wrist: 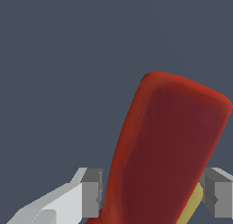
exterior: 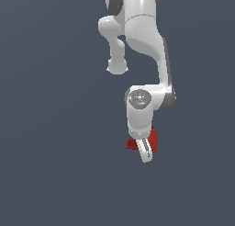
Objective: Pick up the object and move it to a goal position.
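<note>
The object (wrist: 168, 150) is a dark red blocky piece that fills about a quarter of the wrist view, with a small yellowish-orange part (wrist: 195, 204) showing at its lower edge. It stands between the two grey fingers (wrist: 92, 193) of my gripper (wrist: 152, 196), and both pads sit clear of its sides. In the exterior view, the object (exterior: 153, 138) shows as red patches on either side of the gripper (exterior: 145, 154), which points down from the white arm and hides most of it.
The white arm (exterior: 142, 41) comes down from the top middle of the exterior view. Everything around it is a plain dark blue-grey surface with no other objects or edges showing.
</note>
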Controlling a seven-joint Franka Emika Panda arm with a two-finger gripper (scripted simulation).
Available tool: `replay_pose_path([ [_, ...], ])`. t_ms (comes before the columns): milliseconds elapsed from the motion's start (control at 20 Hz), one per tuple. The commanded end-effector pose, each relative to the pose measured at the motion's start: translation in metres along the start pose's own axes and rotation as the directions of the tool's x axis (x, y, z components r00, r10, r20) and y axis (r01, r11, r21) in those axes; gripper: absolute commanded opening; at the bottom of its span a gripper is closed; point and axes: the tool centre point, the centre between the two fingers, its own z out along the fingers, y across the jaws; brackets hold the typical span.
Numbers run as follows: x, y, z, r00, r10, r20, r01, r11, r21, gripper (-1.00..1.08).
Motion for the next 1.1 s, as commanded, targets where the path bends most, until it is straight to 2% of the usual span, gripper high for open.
replay_pose_path([
  [0, -0.018, -0.01, -0.021, 1.0, -0.001, 0.0, 0.001, 1.0, 0.006, -1.0],
  [350, -0.071, -0.034, -0.077, 1.0, -0.001, -0.002, 0.001, 1.0, 0.005, -1.0],
  [600, -0.099, -0.048, -0.106, 1.0, -0.001, -0.001, 0.001, 1.0, 0.005, -1.0],
  [1050, -0.117, -0.058, -0.124, 1.0, -0.002, 0.0, 0.002, 1.0, 0.005, -1.0],
])
